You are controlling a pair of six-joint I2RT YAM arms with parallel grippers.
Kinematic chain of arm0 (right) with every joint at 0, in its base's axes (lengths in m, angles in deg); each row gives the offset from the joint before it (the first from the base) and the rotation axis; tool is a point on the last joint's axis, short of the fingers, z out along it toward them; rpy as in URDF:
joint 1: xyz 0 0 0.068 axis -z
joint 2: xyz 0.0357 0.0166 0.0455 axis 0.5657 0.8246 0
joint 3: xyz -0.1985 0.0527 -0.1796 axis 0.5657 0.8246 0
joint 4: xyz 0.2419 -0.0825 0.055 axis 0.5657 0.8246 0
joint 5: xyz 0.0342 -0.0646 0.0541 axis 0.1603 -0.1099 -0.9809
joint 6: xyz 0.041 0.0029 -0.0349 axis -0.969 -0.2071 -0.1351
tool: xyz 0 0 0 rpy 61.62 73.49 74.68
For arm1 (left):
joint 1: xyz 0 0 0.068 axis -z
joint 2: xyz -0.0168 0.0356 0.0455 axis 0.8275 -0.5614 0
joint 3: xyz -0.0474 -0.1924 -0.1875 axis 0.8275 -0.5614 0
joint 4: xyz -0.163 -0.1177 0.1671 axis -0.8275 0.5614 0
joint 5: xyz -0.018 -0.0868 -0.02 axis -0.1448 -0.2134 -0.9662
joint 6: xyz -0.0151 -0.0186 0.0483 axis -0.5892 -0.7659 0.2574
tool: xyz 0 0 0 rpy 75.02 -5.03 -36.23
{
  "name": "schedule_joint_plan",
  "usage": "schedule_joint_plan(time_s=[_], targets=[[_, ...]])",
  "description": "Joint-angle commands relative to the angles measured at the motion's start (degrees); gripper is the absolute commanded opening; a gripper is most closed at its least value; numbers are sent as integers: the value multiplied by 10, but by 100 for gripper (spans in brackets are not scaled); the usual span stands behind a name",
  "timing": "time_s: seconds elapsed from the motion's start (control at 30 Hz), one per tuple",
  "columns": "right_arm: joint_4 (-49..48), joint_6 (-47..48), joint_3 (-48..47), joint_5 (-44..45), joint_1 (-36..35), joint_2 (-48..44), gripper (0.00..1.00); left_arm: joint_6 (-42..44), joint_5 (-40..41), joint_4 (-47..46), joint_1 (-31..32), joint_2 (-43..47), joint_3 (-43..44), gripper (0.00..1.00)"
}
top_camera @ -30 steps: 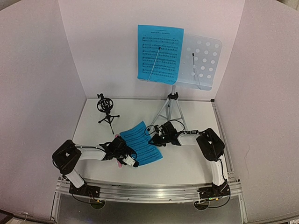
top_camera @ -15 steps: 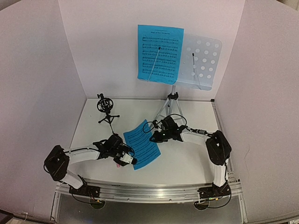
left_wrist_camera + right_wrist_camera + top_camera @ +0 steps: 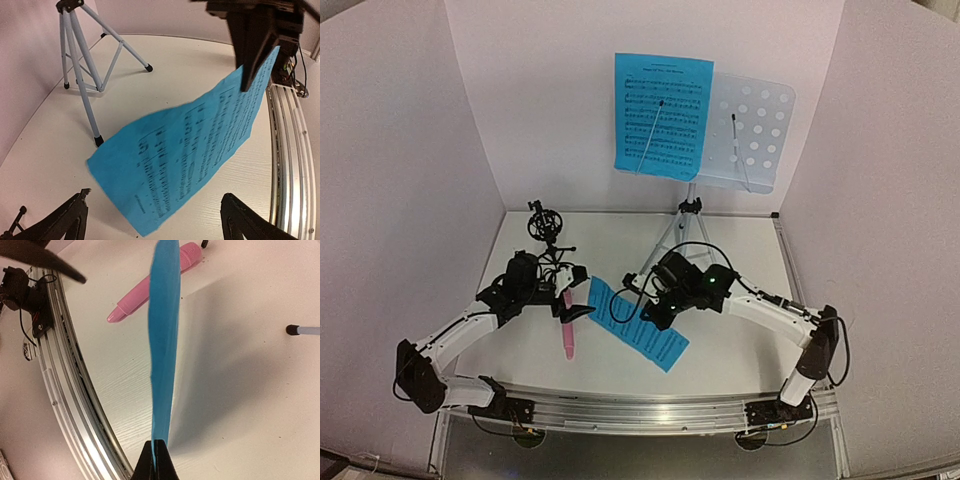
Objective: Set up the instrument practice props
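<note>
One blue sheet-music page (image 3: 663, 115) sits on the left half of the pale-blue perforated music stand (image 3: 755, 125). My right gripper (image 3: 656, 305) is shut on an edge of the second blue page (image 3: 638, 330) and holds it raised over the table. The page shows edge-on in the right wrist view (image 3: 162, 340), pinched at the fingertips (image 3: 156, 462). My left gripper (image 3: 155, 222) is open and empty, facing the page (image 3: 195, 150). The pink microphone (image 3: 567, 328) lies on the table under my left gripper (image 3: 572, 300); it also shows in the right wrist view (image 3: 155, 285). The black tripod mic holder (image 3: 548, 228) stands at the back left.
The stand's silver tripod legs (image 3: 685, 235) stand at the back centre, just behind my right gripper, and show in the left wrist view (image 3: 85, 65). White walls close the back and sides. A metal rail (image 3: 640, 412) runs along the near table edge.
My right gripper has risen and swung left with the blue page, tilting it off the table. My left arm has lifted back toward the mic holder, and the pink microphone now lies in plain view.
</note>
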Motion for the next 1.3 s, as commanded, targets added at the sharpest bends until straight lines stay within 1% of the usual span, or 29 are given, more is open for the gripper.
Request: schedule_joint_plan(time_s=[0.0,0.13,0.27,0.33,0.37,0.4,0.47,0.53,0.6,0.63,0.67,0.83,1.03,1.07,1.1,1.13,1.17,1.2,1.27], targets=[[83,94,-40,74,-23,-62,0,-56,-8,-38,-17,15,17,94],[104,126,-73,93,-45,-77,0,-31,0,-47,-17,22,30,96],[118,141,-96,92,-46,-85,0,-8,-58,-20,-17,15,56,98],[117,145,-106,88,-46,-85,0,-40,-82,-1,-16,-3,79,97],[117,146,-114,88,-46,-83,0,-57,-93,15,-15,-18,101,93],[117,148,-119,87,-46,-82,0,-71,-104,28,-15,-27,116,83],[116,152,-128,87,-46,-78,0,-73,-118,33,-14,-27,123,58],[117,153,-132,89,-46,-76,0,-39,-132,50,-14,-18,123,38],[117,155,-133,90,-46,-75,0,-9,-138,81,-14,-12,130,16],[117,156,-132,92,-46,-75,0,3,-140,98,-15,-11,134,7],[117,156,-131,95,-46,-74,0,13,-140,114,-14,-9,137,1],[118,158,-129,107,-46,-72,0,38,-132,152,-15,0,149,0],[119,172,-122,133,-46,-65,0,90,-121,220,-14,-5,184,0],[119,172,-124,137,-46,-61,5,101,-118,236,-13,-7,192,0],[119,173,-128,141,-46,-56,14,118,-114,256,-10,-9,202,0],[119,174,-132,144,-46,-50,25,137,-108,278,-6,-12,211,0],[119,177,-137,143,-45,-43,39,162,-98,304,3,-15,219,0],[118,179,-143,141,-45,-36,47,190,-86,331,12,-18,227,0],[118,184,-165,132,-46,-18,55,231,-67,381,28,-26,250,0]])
